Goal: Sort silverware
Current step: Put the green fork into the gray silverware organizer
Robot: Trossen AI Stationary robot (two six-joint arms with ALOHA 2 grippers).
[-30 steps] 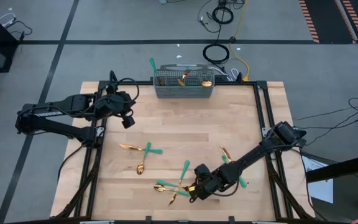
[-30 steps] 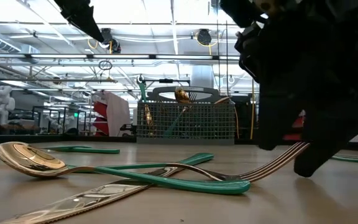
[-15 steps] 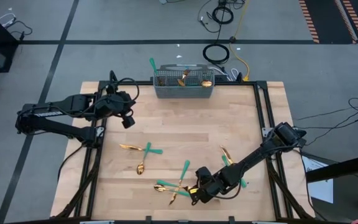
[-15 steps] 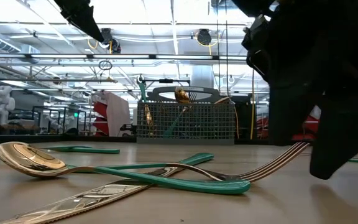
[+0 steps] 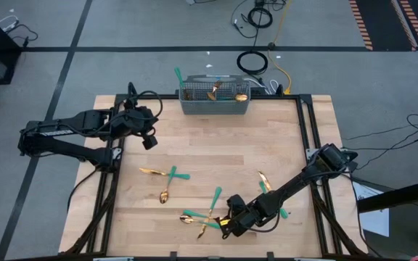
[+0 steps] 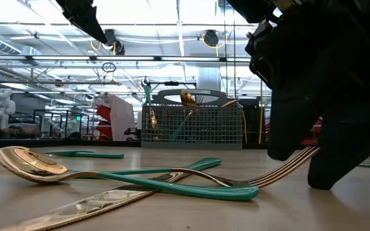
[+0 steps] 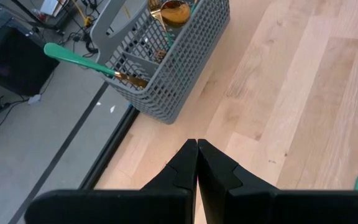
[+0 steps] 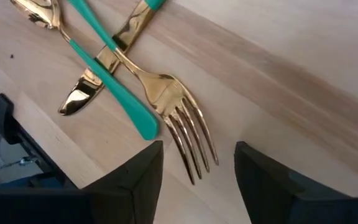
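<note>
Right gripper [image 8: 194, 168] reaches low over the table's near edge, fingers spread, empty, straddling the fork [image 8: 176, 118] tines.

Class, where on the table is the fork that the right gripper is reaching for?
In the high view the fork lies near the table's front edge, in the crossed pile of cutlery, its prongs between the open fingers of the right gripper.

We count two arms, one grey mesh basket [image 5: 215, 100] at the table's [image 5: 209, 145] far edge, and about seven loose pieces of silverware [image 5: 210, 214] on the near half; the basket's contents are uncountable.
</note>
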